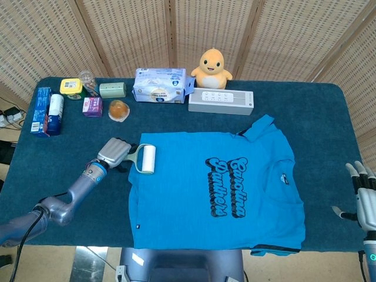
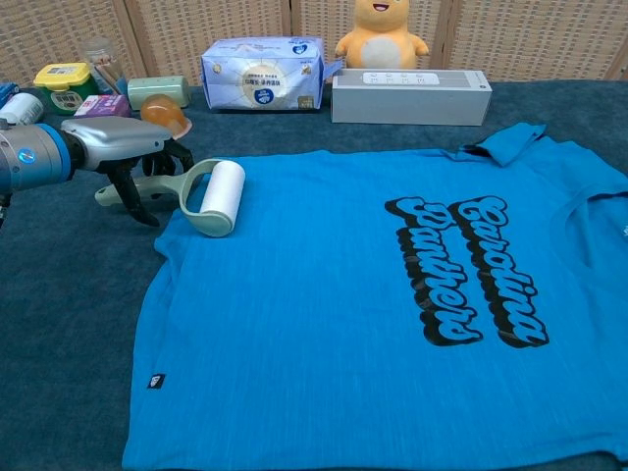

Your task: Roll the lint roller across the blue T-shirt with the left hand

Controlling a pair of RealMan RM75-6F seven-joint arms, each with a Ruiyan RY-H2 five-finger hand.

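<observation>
A: Grasping is the step in hand. The left hand [image 2: 126, 157] sits over the pale green handle of the lint roller [image 2: 196, 196], fingers [image 2: 137, 201] curled down around it, though I cannot tell whether they have clamped tight or only cage it.

B: Where does the roller lie?

A: Its white drum rests on the far left corner of the blue T-shirt [image 1: 217, 188], handle pointing out over the dark blue tablecloth [image 1: 317, 111].

B: And the other hand?

A: The right hand [image 1: 365, 200] hangs off the table's near right corner, fingers apart, holding nothing.

B: Next?

A: I judge it needs a firm grip on the handle, then a push of the drum across the shirt toward the printed lettering.
</observation>
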